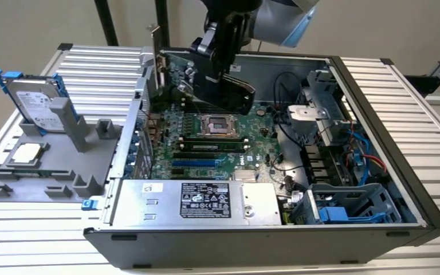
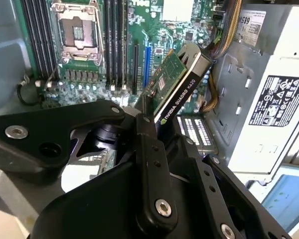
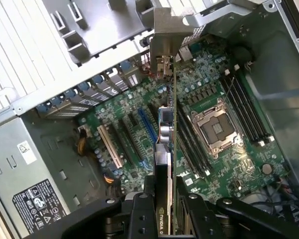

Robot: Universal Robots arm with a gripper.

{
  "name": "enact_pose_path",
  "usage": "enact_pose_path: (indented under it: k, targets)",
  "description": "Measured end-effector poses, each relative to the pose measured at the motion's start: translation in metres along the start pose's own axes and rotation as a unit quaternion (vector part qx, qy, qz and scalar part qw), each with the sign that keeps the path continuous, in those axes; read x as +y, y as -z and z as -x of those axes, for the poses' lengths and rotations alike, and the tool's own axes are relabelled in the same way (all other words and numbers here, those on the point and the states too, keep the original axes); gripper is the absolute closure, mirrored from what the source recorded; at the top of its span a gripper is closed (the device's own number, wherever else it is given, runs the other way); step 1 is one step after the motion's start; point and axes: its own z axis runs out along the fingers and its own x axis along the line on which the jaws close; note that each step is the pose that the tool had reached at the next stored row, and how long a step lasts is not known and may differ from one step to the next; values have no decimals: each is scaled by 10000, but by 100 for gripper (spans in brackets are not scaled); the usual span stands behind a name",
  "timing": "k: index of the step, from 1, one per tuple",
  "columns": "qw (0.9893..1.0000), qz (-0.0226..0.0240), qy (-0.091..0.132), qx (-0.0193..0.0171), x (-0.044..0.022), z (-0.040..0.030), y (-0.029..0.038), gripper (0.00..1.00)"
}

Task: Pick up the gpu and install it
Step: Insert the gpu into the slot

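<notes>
Pressed together on the gpu (image 3: pixel 165 132), the pincer (image 3: pixel 165 199) is held above the open computer case (image 1: pixel 373 86), over the motherboard (image 3: pixel 209 84). The card is carried on edge, lined up between the expansion slots (image 3: pixel 147 124) and the processor socket (image 3: pixel 214 129), with its metal bracket (image 3: pixel 165 35) near the case's slotted rear wall; free room is seen on both sides of it.
</notes>
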Motion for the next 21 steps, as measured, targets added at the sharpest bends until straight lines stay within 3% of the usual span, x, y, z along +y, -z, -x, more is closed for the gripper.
enact_pose_path:
  k: [6,11,15,21]
  targets:
    - [9994,2,352,14,-5,2,0,100]
    - [9979,3,641,26,-9,4,0,100]
    - [9962,5,869,35,-11,6,0,100]
    - [9926,6,1212,49,-15,8,1,100]
